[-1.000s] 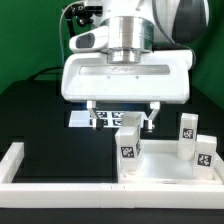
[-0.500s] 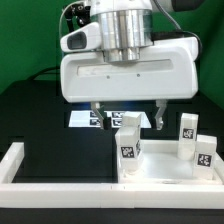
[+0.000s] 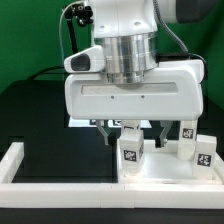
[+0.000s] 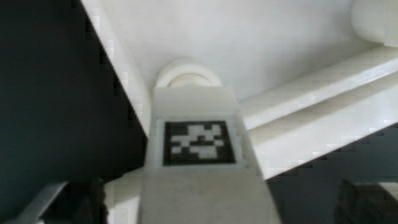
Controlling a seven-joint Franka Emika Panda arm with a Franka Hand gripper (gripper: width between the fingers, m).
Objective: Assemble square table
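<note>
Hovering gripper (image 3: pixel 133 131) over a standing leg block (image 3: pixel 131 147), lower centre-right of the exterior frame, on the square panel (image 3: pixel 160 168). Jaws spread, gripping nothing. Risk: off-centre descent lets a fingertip clip the block and topple it.

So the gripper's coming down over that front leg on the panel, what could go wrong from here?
1. The gripper is open right above the front leg. In the wrist view the leg looks off-centre between the fingers, so one finger might clip it and tip it.
2. Two more legs stand close by toward the exterior view's right; the wide gripper body could knock them.
3. A knocked leg could shift on the square panel.
</note>
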